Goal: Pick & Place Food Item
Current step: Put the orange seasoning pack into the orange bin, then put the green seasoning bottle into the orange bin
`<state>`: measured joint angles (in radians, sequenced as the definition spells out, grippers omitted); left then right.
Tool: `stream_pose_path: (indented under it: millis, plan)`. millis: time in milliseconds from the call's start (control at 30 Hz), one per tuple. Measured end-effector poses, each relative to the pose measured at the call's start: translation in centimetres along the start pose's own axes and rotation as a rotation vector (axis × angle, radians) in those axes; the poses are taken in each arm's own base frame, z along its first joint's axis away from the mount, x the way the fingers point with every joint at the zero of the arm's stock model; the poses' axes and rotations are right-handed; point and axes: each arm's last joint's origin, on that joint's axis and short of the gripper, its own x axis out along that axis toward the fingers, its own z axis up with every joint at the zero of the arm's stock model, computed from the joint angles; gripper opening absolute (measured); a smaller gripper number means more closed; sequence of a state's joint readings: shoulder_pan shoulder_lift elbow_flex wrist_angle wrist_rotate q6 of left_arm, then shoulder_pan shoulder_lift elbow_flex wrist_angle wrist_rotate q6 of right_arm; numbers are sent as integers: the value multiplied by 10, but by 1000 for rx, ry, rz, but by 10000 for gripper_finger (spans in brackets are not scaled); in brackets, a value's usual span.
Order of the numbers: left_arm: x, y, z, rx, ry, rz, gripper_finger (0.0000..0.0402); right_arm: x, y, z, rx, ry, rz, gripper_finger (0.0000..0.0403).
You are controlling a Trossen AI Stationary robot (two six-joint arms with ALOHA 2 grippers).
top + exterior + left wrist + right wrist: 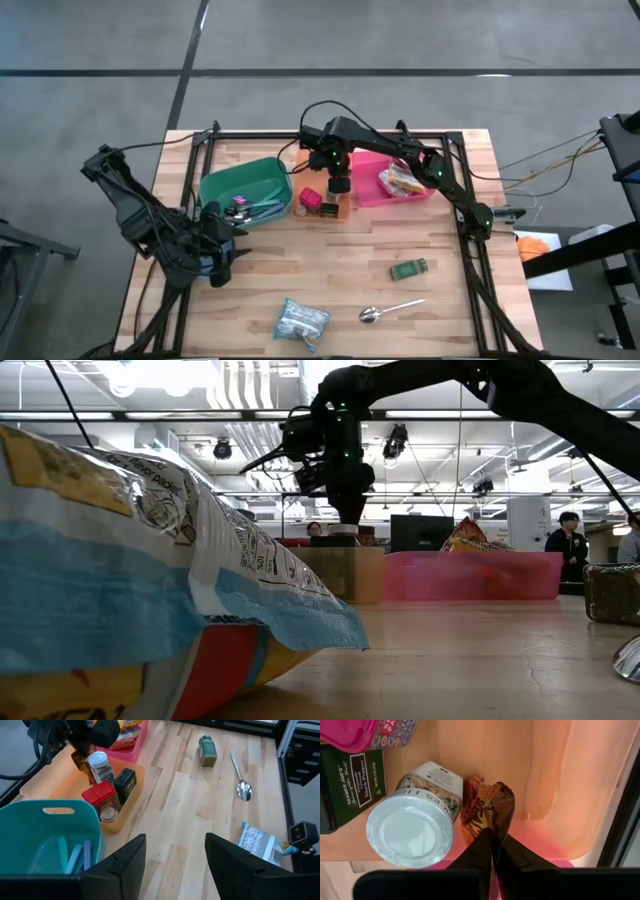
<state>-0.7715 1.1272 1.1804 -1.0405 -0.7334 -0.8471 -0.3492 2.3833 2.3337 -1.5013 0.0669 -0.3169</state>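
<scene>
The dark green box (351,782) at the upper left of the right wrist view reads "TRADER JOE'S", while print on the white-lidded jar (415,817) and brown packet (487,810) beside it cannot be read whole.

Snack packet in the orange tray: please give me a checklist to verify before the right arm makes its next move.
1. Right gripper fingers shut on the snack packet: ok.
2. Packet clear of the white-lidded jar: not ok, they sit side by side, apparently touching.
3. Packet lifted off the orange tray: cannot tell.
4. Left gripper out of the way, open, near the teal bin: ok.
5. Pink bin has free room: ok, a few packets inside only.
</scene>
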Motion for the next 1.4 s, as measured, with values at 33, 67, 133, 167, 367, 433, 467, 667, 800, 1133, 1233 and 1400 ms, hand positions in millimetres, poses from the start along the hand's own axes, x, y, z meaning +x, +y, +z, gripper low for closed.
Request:
stream_pose_path:
  millis: [33,67,133,167,367,433,467,667,800,1133,1233,1400]
  plan:
    - [1,0,-1,3,2,2,206,0,0,-1,5,6,2,12]
    - [2,0,-2,4,4,5,206,0,0,-1,8,15,5,16]
    - [2,1,-1,2,3,8,206,0,1,-2,23,19,6,32]
    - [2,1,-1,1,3,8,206,0,1,-2,33,17,6,44]
    - [1,0,1,-8,-3,3,206,0,2,-1,45,18,4,129]
    - [1,0,0,-8,-3,3,206,0,4,-1,43,19,5,156]
    - [1,0,0,-8,-2,3,206,-1,5,-1,40,20,5,167]
    - [1,0,0,-6,-2,3,206,-8,9,-2,29,19,-6,215]
    - [2,0,0,-6,-2,4,206,-19,10,-4,31,-8,-20,223]
    - [2,1,-2,2,16,0,206,-56,15,-17,61,-43,-194,224]
    - [2,0,-2,2,24,-7,206,-72,24,-22,90,-83,-201,224]
    - [2,0,-2,-16,34,-13,206,-91,64,-23,31,-124,-190,224]
